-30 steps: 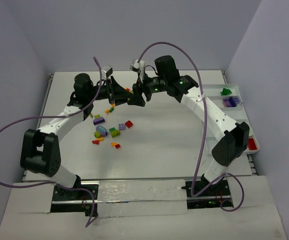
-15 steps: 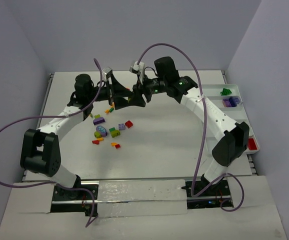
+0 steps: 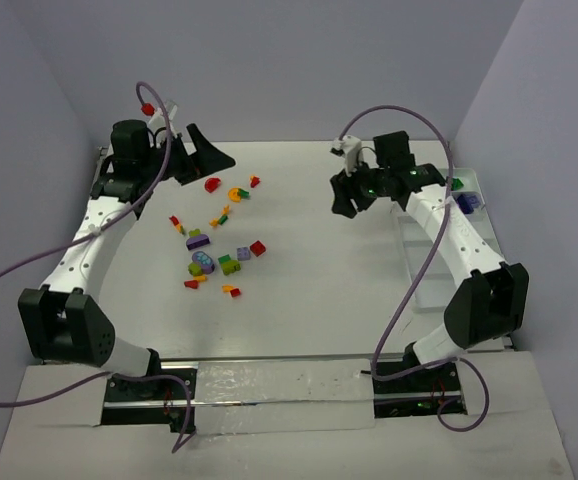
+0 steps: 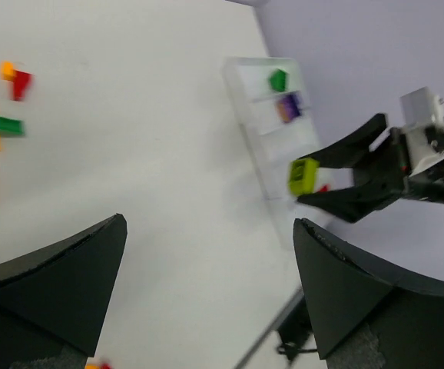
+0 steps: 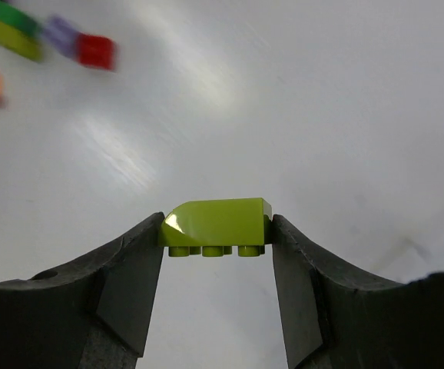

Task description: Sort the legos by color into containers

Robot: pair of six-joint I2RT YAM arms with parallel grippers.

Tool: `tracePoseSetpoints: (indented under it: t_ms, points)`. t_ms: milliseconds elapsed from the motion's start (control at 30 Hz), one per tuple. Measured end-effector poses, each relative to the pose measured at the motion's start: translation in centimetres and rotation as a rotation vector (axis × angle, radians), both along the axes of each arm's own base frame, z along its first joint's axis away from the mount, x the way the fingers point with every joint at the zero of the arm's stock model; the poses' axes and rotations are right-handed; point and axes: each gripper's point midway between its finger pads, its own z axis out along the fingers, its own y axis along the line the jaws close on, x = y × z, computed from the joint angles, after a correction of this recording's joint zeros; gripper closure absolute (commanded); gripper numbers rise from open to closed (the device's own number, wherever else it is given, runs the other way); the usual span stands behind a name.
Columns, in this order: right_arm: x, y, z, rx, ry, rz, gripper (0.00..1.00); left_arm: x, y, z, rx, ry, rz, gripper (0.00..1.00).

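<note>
My right gripper point(image 5: 216, 224) is shut on a lime-yellow lego point(image 5: 217, 226), held end to end between its fingers above bare table. In the top view the right gripper point(image 3: 347, 200) hangs right of centre, left of the white tray of containers point(image 3: 427, 272). The left wrist view shows that lime lego point(image 4: 304, 175) in front of the tray point(image 4: 264, 146). My left gripper point(image 3: 214, 160) stands open and empty at the far left point(image 4: 210, 223). Loose legos point(image 3: 219, 255) in red, orange, green and purple lie scattered left of centre.
A green brick point(image 3: 453, 183) and a purple one point(image 3: 462, 203) lie in separate far compartments of the tray. A red half-round piece point(image 3: 211, 184) and an orange one point(image 3: 235, 193) lie just below the left gripper. Purple cables loop over both arms.
The grippers were together at the middle back; the left one opened and drew back to the far left. The right one moved right with the lime lego.
</note>
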Motion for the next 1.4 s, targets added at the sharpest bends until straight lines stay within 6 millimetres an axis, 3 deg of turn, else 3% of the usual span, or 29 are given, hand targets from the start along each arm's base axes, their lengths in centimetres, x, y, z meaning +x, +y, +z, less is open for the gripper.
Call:
tracePoseSetpoints:
  t_ms: [167,367,467,767,967,1400]
  points:
    - [1.2,-9.3,-3.1,-0.203,0.045,-0.226,0.75,0.2,1.4,-0.7,0.198,-0.071,0.071,0.01]
    - [-0.5,-19.6,-6.0,-0.434,0.128,-0.399,0.75,-0.8,1.1,-2.5,0.354,-0.088,0.035,0.01]
    - [-1.5,-23.5,-7.0,-0.52,0.175,-0.454,0.76,-1.1,0.9,-3.1,0.39,-0.092,0.013,0.01]
    - [-2.9,-27.7,-10.3,-0.643,0.295,-0.484,0.77,-0.8,1.3,-5.1,0.464,-0.049,-0.006,0.01]
    - [-5.3,-30.3,-13.4,-0.692,0.413,-0.501,0.77,-0.7,1.6,-6.0,0.489,-0.021,-0.008,0.01]
    - [-6.3,-32.2,-16.1,-0.705,0.48,-0.504,0.78,-0.3,1.6,-6.7,0.509,-0.005,-0.011,0.01]
